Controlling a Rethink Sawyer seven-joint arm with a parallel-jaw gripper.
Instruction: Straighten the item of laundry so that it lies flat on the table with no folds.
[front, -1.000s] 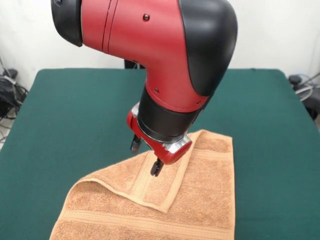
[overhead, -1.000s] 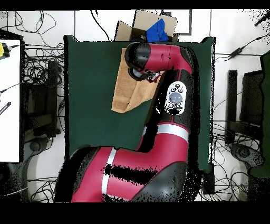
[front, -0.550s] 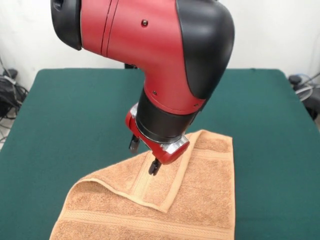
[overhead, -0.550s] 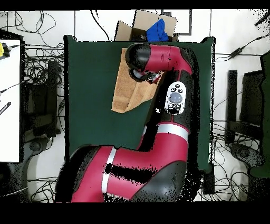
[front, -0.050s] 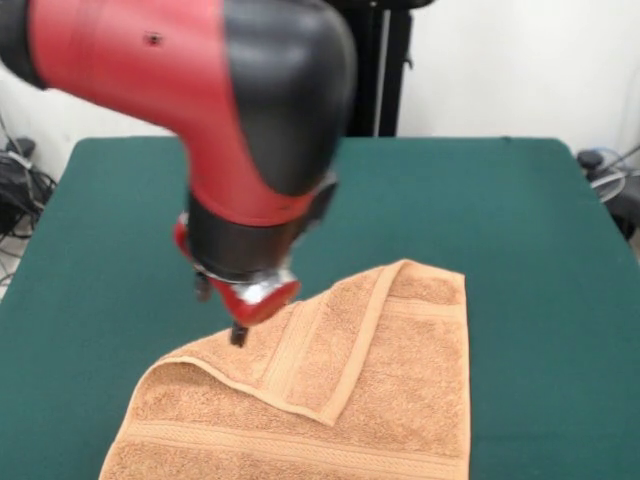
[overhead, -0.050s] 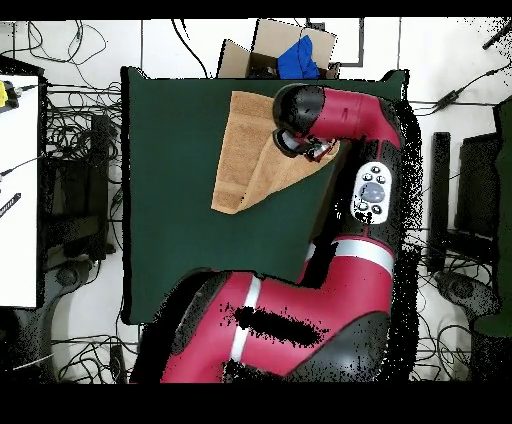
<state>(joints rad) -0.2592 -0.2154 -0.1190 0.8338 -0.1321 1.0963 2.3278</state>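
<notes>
Towel folded on table; labels unreadable.

I count one towel, orange-tan, with one corner folded over itself. It lies on one desk, green-topped. I have one arm, red and black, ending in one gripper; of its fingertips I can make out one dark tip clearly in the front view, the rest blurred. In the overhead view I count one cardboard box past the far edge of the desk, with one blue thing on it. One white tabletop shows at the left edge there. The cables on the floor are too tangled for me to count.
</notes>
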